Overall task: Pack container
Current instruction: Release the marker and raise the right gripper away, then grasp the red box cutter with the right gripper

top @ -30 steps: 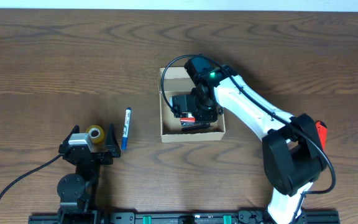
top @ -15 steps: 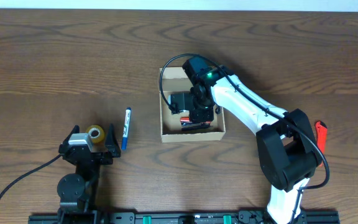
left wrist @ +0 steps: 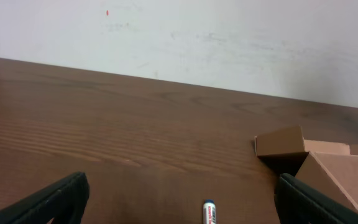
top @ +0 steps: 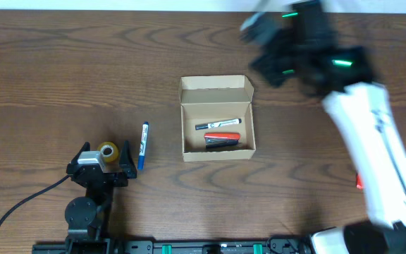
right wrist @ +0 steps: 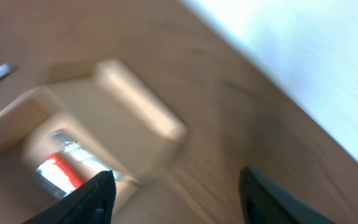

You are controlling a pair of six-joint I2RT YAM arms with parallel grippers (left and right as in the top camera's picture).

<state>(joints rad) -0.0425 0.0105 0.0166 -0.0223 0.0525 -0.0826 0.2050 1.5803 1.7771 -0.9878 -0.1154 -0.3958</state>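
Observation:
The container [top: 217, 152] is a tan cardboard box at the table's middle, lid flap [top: 216, 86] folded back. Inside lie a black marker [top: 217, 125], a red marker [top: 222, 135] and a dark item along the front wall. My right gripper [top: 266, 42] is blurred, raised high behind and right of the box; in its wrist view it [right wrist: 179, 199] is open and empty, with the container [right wrist: 73, 143] below left. A blue marker [top: 143, 145] lies left of the box. My left gripper [top: 104, 166] rests open near it, its spread fingers [left wrist: 61, 199] empty.
A red object [top: 359, 181] shows partly behind the right arm at the table's right side. In the left wrist view the box's side tab [left wrist: 281, 142] stands to the right, with a white wall behind the table's far edge.
My right gripper has opened, lifted out of the container and swung up toward the back right, leaving the black marker in the box. The left arm has not moved.

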